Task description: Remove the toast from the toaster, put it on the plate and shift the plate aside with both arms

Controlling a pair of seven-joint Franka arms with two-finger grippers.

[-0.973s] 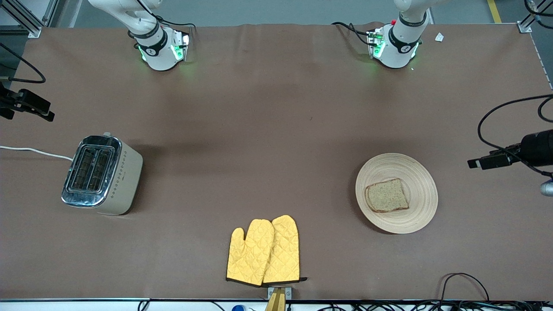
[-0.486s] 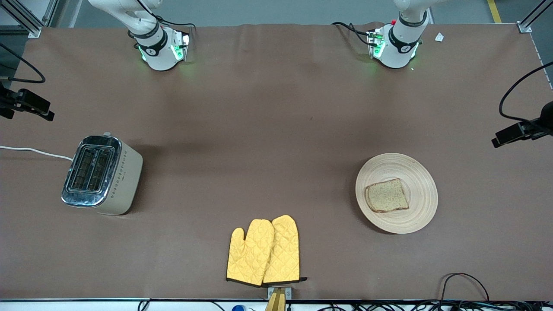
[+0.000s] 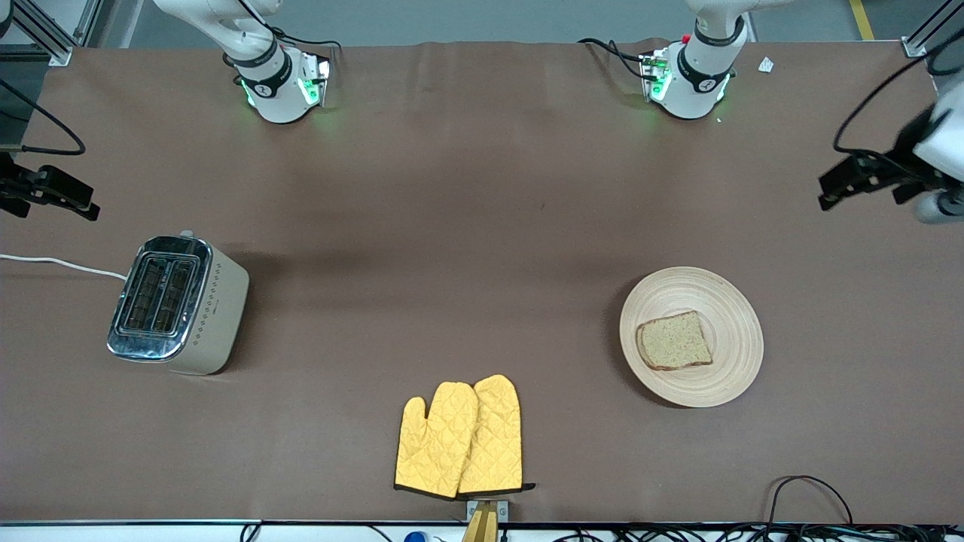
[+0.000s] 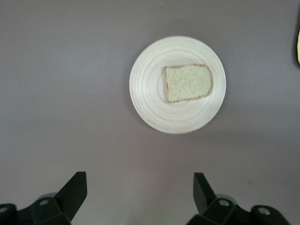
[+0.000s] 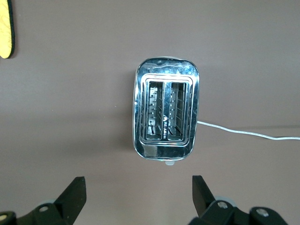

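The round beige plate (image 3: 724, 301) lies toward the left arm's end of the table. The toast (image 3: 674, 340) lies flat on it. My left gripper (image 3: 858, 179) hangs high over the table's edge at that end. In the left wrist view it (image 4: 139, 190) is open and empty, with the plate (image 4: 150, 96) and toast (image 4: 189, 83) well below it. At the right arm's end, my right gripper (image 3: 53, 197) is up in the air. It (image 5: 138, 192) is open and empty in the right wrist view.
A chrome and cream toaster (image 3: 177, 305) stands at the right arm's end with both slots empty (image 5: 166, 115) and a white cord (image 5: 243, 132) trailing off. Two yellow oven mitts (image 3: 459, 436) lie at the table edge nearest the front camera.
My left gripper has swung from beside the plate toward the bases' side of the table. The right gripper has shifted slightly. Plate and toast have not moved.
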